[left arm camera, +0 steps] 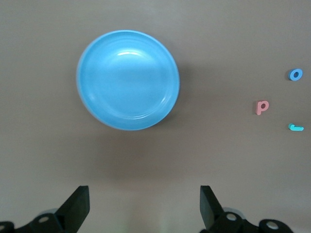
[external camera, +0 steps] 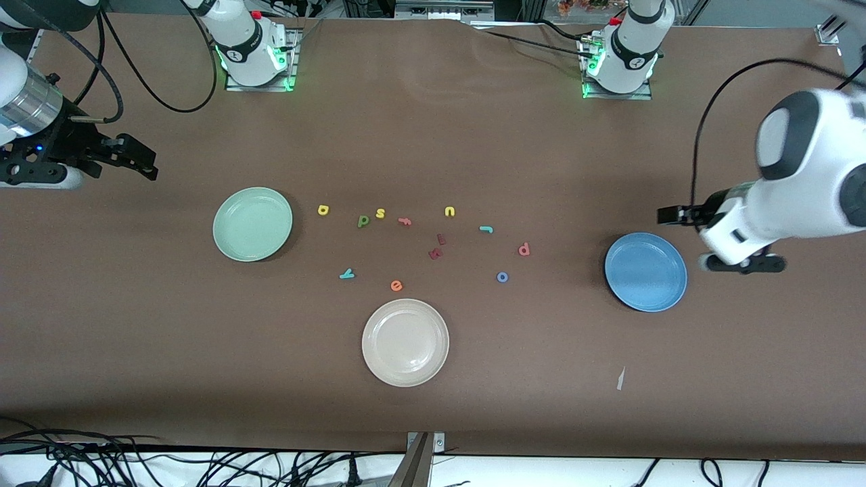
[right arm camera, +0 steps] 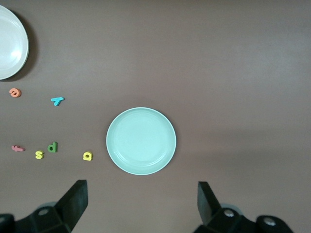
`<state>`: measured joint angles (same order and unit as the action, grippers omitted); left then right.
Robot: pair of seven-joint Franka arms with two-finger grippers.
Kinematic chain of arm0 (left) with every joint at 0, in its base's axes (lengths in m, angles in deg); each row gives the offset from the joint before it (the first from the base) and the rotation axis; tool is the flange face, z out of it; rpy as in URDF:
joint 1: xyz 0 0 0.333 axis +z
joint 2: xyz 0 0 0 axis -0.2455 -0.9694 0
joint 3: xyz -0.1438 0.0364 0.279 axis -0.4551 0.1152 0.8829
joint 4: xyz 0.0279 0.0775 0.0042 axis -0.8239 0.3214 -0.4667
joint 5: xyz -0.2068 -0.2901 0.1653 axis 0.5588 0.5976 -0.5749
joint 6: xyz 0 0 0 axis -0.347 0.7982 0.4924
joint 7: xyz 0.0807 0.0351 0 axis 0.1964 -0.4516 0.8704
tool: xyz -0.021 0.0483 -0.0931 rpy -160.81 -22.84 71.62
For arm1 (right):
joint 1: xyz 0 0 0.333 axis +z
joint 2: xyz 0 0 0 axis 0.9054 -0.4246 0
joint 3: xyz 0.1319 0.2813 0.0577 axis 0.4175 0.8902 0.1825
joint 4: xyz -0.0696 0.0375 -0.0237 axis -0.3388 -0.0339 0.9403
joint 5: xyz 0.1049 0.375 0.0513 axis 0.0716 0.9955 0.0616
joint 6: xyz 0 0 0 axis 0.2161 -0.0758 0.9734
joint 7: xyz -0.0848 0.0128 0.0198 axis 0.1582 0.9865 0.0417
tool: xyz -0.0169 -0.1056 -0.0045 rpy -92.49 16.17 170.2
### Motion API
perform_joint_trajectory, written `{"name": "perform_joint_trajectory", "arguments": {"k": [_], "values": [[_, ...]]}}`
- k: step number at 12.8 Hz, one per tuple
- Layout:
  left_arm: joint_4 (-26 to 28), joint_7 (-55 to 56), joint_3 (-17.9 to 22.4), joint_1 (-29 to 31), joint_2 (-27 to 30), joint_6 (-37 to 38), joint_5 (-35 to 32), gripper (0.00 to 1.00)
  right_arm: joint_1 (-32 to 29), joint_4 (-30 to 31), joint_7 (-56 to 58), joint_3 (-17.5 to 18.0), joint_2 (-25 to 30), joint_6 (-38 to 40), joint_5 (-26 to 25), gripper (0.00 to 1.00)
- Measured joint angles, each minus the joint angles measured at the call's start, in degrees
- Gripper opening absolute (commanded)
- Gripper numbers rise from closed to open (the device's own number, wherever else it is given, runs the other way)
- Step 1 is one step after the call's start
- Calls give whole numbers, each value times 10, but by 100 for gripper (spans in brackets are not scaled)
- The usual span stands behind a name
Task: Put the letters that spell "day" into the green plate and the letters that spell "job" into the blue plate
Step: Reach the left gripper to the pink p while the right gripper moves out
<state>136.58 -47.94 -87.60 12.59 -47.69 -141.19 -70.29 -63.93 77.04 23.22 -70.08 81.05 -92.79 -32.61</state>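
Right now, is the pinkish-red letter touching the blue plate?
Apart. The left wrist view shows bare table between the pinkish-red letter and the blue plate; the front view shows the same gap.

Three plates lie on the table: one green plate (external camera: 252, 224), one blue plate (external camera: 645, 272) and one white plate (external camera: 405, 342). Twelve toy letters are scattered between them: three yellow (a (external camera: 323, 210), s (external camera: 380, 214), u (external camera: 450, 212)), one dark green d (external camera: 363, 220), two teal (y (external camera: 347, 274), j (external camera: 486, 229)), one blue o (external camera: 502, 276), one pinkish-red p (external camera: 524, 249), one pink f (external camera: 404, 220), one orange e (external camera: 396, 285) and two dark red letters (external camera: 438, 247). Two arms stand at the table, each with one gripper: the left gripper (external camera: 666, 215) and the right gripper (external camera: 139, 161).
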Motion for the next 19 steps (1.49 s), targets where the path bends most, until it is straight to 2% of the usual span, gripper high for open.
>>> {"name": "perform_joint_trajectory", "arguments": {"k": [4, 6, 10, 13, 16, 19], "values": [[-4, 13, -1, -48, -52, -67, 6, 100, 0, 0, 0, 0, 0, 2, 0, 100], [-4, 34, -2, -54, -70, -109, 45, 100, 0, 0, 0, 0, 0, 9, 0, 100], [5, 134, -4, -97, -115, -209, 61, 100, 1, 0, 0, 1, 0, 12, 0, 100], [50, 201, -5, -143, -136, -316, 61, 100, 17, 4, -1, 4, -17, 21, 0, 100], [95, 247, -5, -169, -137, -379, 32, 100, 40, 8, -15, 6, -65, 13, 0, 100], [133, 292, -5, -189, -143, -424, -4, 99, 68, 32, -73, 6, -107, -35, 0, 100]]}}
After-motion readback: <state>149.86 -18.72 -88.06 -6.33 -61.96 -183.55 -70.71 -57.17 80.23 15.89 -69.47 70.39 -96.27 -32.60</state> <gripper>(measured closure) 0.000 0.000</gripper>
